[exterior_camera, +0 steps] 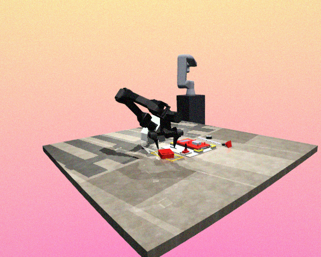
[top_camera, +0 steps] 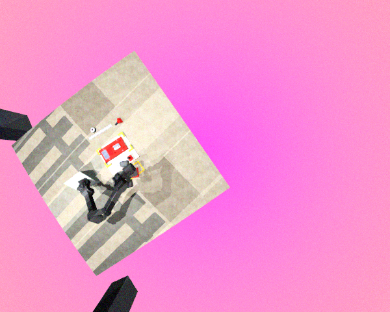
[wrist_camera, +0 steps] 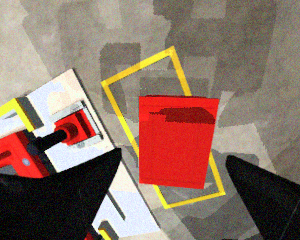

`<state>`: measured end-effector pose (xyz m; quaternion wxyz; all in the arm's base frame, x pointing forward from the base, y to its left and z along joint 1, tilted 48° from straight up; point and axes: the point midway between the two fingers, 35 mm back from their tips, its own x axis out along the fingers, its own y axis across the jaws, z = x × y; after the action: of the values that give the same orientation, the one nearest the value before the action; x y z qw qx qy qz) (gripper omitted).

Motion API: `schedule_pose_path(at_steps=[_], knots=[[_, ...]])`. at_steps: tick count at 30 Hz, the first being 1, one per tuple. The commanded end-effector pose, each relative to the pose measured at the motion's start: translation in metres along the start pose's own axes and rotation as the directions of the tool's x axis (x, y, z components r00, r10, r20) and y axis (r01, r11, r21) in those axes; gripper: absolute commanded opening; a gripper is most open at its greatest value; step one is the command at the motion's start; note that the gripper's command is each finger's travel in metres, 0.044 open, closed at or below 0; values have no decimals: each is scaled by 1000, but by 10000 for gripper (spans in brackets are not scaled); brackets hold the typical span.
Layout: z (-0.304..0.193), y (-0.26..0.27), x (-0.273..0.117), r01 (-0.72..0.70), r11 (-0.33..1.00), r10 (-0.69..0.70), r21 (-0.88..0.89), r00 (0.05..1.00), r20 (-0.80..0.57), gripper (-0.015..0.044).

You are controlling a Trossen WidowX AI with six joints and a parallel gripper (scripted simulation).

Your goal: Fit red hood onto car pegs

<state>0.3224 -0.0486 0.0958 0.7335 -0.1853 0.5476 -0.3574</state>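
The red hood [exterior_camera: 166, 153] [wrist_camera: 177, 145] lies roof up on the table, turned relative to the yellow outline [exterior_camera: 176, 159] [wrist_camera: 119, 115] and partly over it. My gripper [exterior_camera: 166, 148] [wrist_camera: 172, 156] is open and empty, pointing down above the hood. In the wrist view one fingertip stands to each side of the hood, with a gap on both sides. The red car chassis [top_camera: 123, 143] [exterior_camera: 203, 146] [wrist_camera: 15, 145] sits between yellow jig corners, with the grey engine block [top_camera: 116, 146] [exterior_camera: 196, 142] on its deck. Short pegs show faintly around it. The hood's holes cannot be made out.
A small red part with an upright black post [top_camera: 130, 157] [exterior_camera: 185, 151] [wrist_camera: 75, 127] stands on the white board [wrist_camera: 135, 200] between chassis and hood. Beyond the chassis lie a white bar [top_camera: 101, 131] [exterior_camera: 210, 140], a wheel [top_camera: 93, 129] [exterior_camera: 208, 137] and a red piece [top_camera: 119, 119] [exterior_camera: 228, 143].
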Motion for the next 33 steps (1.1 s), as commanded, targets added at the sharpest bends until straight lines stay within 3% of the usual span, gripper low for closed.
schedule_pose_path(at_steps=[1, 33], knots=[[0, -1, 2, 5, 1000, -5, -2, 1000, 3, 440], [0, -3, 18, 7, 1000, -7, -2, 1000, 4, 440]])
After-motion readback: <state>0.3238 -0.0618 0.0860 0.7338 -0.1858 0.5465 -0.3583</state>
